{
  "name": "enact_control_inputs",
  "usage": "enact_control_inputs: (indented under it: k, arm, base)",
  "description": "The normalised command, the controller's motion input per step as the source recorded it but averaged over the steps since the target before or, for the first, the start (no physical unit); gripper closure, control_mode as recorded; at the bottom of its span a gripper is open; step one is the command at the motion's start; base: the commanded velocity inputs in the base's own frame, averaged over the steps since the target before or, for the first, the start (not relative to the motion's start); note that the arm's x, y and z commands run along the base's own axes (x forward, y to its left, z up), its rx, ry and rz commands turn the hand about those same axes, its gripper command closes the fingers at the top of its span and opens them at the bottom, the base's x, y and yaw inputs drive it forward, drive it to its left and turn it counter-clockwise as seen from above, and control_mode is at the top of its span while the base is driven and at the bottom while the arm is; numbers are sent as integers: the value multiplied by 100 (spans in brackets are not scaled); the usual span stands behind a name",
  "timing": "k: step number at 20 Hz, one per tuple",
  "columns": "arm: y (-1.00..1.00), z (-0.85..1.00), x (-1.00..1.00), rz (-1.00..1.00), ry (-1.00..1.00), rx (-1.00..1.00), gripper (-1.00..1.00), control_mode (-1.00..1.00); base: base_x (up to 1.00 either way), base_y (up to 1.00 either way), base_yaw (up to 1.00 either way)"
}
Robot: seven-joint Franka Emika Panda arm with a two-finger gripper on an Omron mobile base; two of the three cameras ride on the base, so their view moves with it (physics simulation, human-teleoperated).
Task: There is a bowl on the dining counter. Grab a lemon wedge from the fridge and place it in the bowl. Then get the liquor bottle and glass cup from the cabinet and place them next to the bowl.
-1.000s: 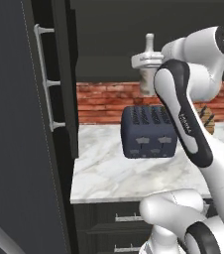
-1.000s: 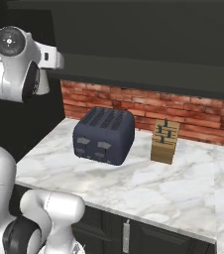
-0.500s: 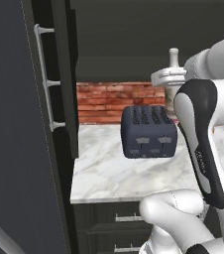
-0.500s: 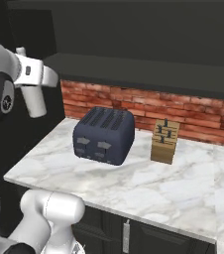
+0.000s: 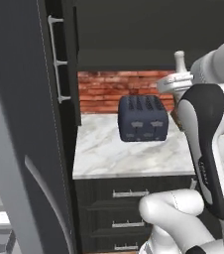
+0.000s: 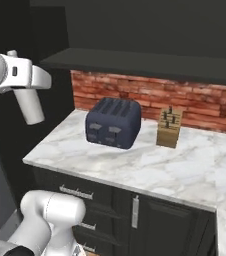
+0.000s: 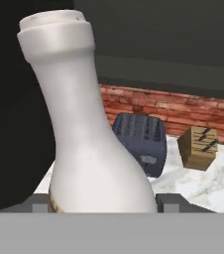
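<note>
The claw [image 7: 102, 201] is closed around the upper body of the white liquor bottle [image 7: 84, 134], with one dark finger tip [image 7: 39, 202] on each side of it. The bottle is held clear of the counter [image 6: 150, 167], in the air above its left end. In the right base view the bottle [image 6: 29, 106] hangs tilted from the hand, neck uppermost. In the left base view its neck [image 5: 179, 62] projects above the hand. A dark four-slot toaster [image 6: 113, 122] stands on the marble counter in front of the red brick backsplash [image 6: 150, 95]. A wooden knife block [image 6: 169, 127] stands just beside the toaster. A tall dark door with a grey handle [image 5: 57, 62] borders the counter's left end.
</note>
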Motion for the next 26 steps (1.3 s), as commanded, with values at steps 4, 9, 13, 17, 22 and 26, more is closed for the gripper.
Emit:
enact_control_inputs:
  k: [4, 9, 13, 17, 22, 26]
  arm:
    - [0, 0, 0, 0, 0, 0, 100, 100]
    - [0, 0, 0, 0, 0, 0, 100, 100]
    - [0, 0, 0, 0, 0, 0, 100, 100]
    - [0, 0, 0, 0, 0, 0, 100, 100]
    - [0, 0, 0, 0, 0, 0, 100, 100]
    - [0, 0, 0, 0, 0, 0, 100, 100]
  base:
    - [-100, 55, -5]
    - [-100, 24, -9]
    - [-100, 1, -15]
    - [-100, 0, -17]
    - [-100, 0, -17]
    - [-100, -7, -18]
